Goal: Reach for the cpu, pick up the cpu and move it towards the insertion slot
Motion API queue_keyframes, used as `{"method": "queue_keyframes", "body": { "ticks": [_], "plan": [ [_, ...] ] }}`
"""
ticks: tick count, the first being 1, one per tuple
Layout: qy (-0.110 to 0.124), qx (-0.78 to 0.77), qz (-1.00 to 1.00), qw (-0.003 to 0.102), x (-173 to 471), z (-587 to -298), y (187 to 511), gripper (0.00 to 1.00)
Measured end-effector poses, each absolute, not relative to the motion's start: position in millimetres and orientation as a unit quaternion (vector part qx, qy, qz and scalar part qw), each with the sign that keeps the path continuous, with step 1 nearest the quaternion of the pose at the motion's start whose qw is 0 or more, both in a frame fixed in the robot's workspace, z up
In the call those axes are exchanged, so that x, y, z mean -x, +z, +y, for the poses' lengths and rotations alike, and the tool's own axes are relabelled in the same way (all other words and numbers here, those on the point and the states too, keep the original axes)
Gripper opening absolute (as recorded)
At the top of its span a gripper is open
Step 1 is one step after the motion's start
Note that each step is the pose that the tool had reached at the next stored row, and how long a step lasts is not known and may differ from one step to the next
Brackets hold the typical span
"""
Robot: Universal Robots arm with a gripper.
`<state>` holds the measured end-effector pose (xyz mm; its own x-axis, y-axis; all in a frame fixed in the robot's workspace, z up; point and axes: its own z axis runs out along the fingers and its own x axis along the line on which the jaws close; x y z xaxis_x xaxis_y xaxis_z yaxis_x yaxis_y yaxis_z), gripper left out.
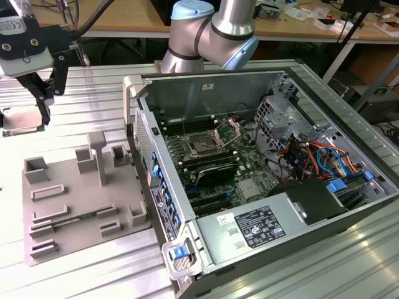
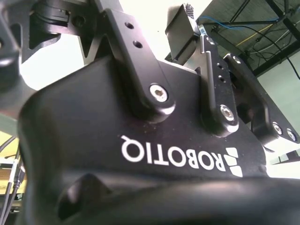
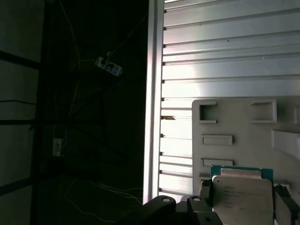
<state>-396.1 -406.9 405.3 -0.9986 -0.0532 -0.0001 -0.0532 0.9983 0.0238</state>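
The slatted metal table carries everything. In the first wrist view its long edge runs just past the grey tray, with dark floor and loose cables beyond. Bare slats lie open on the tray's far side and between it and the arm.

One open computer case stands just beside the tray, on the exterior view's right, with its side panel off. Inside lie a green board, one boxy power supply at the end level with the tray's near edge, a bundle of coloured cables on the side far from the tray, and one insertion slot. The slot is well apart from the tray and its metal frame is swung up.

The single tray holds a thin green memory stick. It has many raised rectangular frames; I cannot count them surely.

The gripper hangs by the tray's far corner on the exterior view's left. Its two fingers pinch the one cpu by opposite edges, metal top toward the first wrist camera. The cpu seems lifted clear of the table, though its height is hard to judge.
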Motion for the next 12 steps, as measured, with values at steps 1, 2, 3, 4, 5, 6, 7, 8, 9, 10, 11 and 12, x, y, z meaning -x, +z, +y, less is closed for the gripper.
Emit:
{"method": "queue_keyframes", "body": {
  "ticks": [1,2,3,4,5,6,7,8,9,10,11,12],
  "plan": [
    [-0.012,-0.027,-1.0,0.0,395.6,-406.9,405.3,0.55],
    [-0.012,-0.027,-1.0,0.0,394.9,-406.9,405.3,0.55],
    [-0.012,-0.027,-1.0,0.0,394.3,-406.9,405.3,0.55],
    [-0.012,-0.027,-1.0,0.0,393.3,-406.9,405.3,0.55],
    [-0.012,-0.027,-1.0,0.0,392.0,-406.9,405.4,0.55],
    [-0.012,-0.027,-1.0,0.0,390.2,-407.0,405.3,0.55],
    [-0.012,-0.027,-1.0,0.0,389.6,-406.9,405.3,0.55],
    [-0.012,-0.027,-1.0,0.0,388.9,-406.9,405.3,0.55],
    [-0.012,-0.027,-1.0,0.0,388.3,-406.9,405.3,0.55],
    [-0.012,-0.027,-1.0,0.0,387.6,-406.9,405.3,0.55],
    [-0.012,-0.027,-1.0,0.0,386.4,-406.9,405.3,0.55],
    [-0.012,-0.027,-1.0,0.0,384.7,-406.9,405.3,0.55]
  ]
}}
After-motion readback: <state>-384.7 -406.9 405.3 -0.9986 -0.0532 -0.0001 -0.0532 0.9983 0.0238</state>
